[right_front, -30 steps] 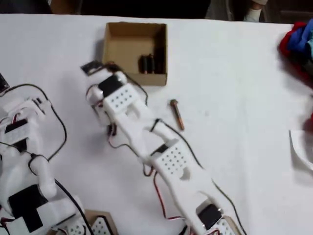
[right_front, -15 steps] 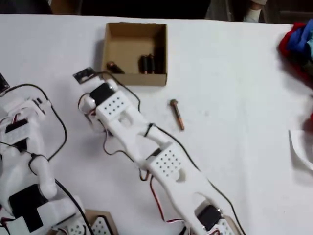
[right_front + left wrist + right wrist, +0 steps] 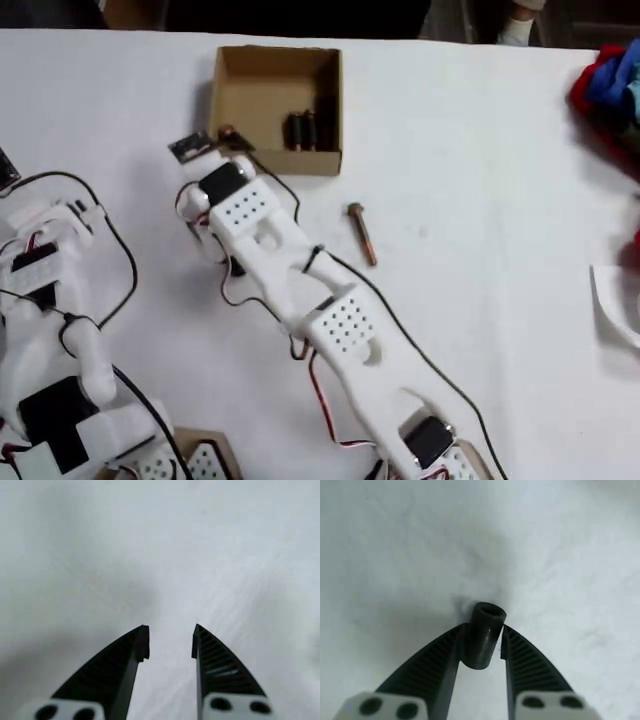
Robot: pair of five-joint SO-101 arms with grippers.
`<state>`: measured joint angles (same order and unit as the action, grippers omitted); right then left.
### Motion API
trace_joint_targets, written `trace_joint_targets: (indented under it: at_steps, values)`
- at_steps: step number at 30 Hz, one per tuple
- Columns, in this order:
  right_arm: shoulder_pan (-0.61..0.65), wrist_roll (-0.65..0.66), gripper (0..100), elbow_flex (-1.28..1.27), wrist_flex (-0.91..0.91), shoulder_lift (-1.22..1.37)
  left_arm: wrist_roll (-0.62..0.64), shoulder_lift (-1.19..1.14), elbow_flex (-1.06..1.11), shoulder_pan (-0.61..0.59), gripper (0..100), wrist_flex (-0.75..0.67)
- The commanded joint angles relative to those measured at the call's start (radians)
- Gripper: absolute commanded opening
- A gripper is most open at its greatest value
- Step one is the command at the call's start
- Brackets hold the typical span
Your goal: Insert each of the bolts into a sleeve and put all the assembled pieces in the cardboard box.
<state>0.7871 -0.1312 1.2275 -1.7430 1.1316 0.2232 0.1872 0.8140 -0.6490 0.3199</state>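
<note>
High view: the right arm (image 3: 300, 270) reaches from the near edge of the worktop (image 3: 480, 200) up to the cardboard box (image 3: 280, 162), which sits by the far edge, left of the middle; half a second ago its head had swung out toward the left edge, and now it's back against the box's near-left corner; my read is it's hunting for position, not dropping anything off; the loose bolt (image 3: 361, 234) hasn't budged, lying mid-worktop near the box's near-right corner, so that insertion is not yet done; inside the box, two dark pieces (image 3: 303, 131) stand together against the near wall, and a coppery piece (image 3: 228, 132) peeks out at the near-left corner, too small to tell bolt from assembly; the left arm (image 3: 45, 300) sits folded at the left edge

Left wrist view: left gripper (image 3: 170, 632) has its jaws parted with nothing between them, bare white worktop below

Right wrist view: right gripper (image 3: 483, 630) is clamped on a black sleeve (image 3: 484, 640), open end up and away from the camera, over bare worktop; that sleeve needs the bolt next, I'd say
</note>
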Motion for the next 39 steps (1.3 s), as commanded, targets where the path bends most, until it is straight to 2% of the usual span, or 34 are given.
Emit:
trace_joint_targets:
  at_steps: [1,7,15,19,24,32,35,39]
  values:
    - [-0.021,-0.006,9.2,-0.002,-0.012,-0.002,0.011,0.003,-0.048,-0.003,16,0.005]
    - [-0.024,-0.006,9.3,-0.002,-0.010,0.059,0.011,0.003,-0.048,-0.003,16,0.005]
    - [-0.058,-0.009,19.8,0.031,-0.012,0.081,0.009,0.003,-0.048,-0.003,16,0.005]
    - [-0.111,-0.008,15.9,0.020,-0.012,0.090,0.009,0.003,-0.048,-0.003,16,0.005]
    - [-0.143,-0.006,2.1,0.003,-0.018,0.088,0.009,0.003,-0.048,-0.003,16,0.005]
    - [-0.199,-0.003,1.9,0.008,-0.022,0.031,0.009,0.002,-0.048,-0.003,16,0.005]
    - [-0.243,0.069,1.9,0.003,-0.024,-0.085,0.005,0.002,-0.047,0.025,16,0.006]
    - [-0.315,0.115,1.9,-0.021,-0.024,-0.305,0.005,0.002,-0.062,0.106,16,0.100]
